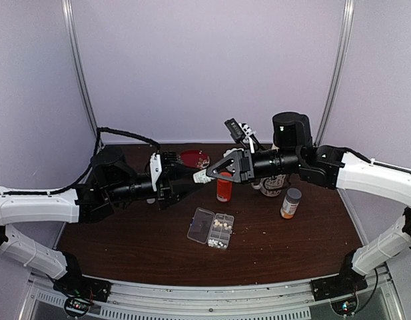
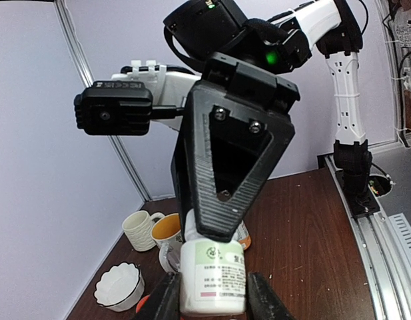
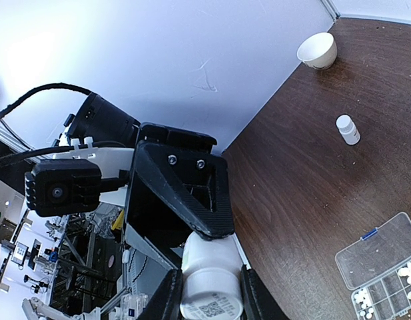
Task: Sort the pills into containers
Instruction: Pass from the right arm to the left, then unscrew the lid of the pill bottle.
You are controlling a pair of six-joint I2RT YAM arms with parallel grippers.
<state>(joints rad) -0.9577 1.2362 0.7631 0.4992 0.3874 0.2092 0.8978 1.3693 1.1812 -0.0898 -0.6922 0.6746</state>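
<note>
I have the left gripper [image 2: 216, 300] and right gripper [image 3: 212, 297] meeting in mid-air, the right with its 2 fingers closed snugly on one end of 1 white bottle [image 2: 213, 273], the left still closing around the other end. Below them the pill organizer [image 1: 200, 225] lies open on the table [image 1: 292, 247], with the pills [image 1: 222, 227] in its cells.

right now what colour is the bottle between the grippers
The bottle is white with a pale green label; clearest in the left wrist view.
</note>
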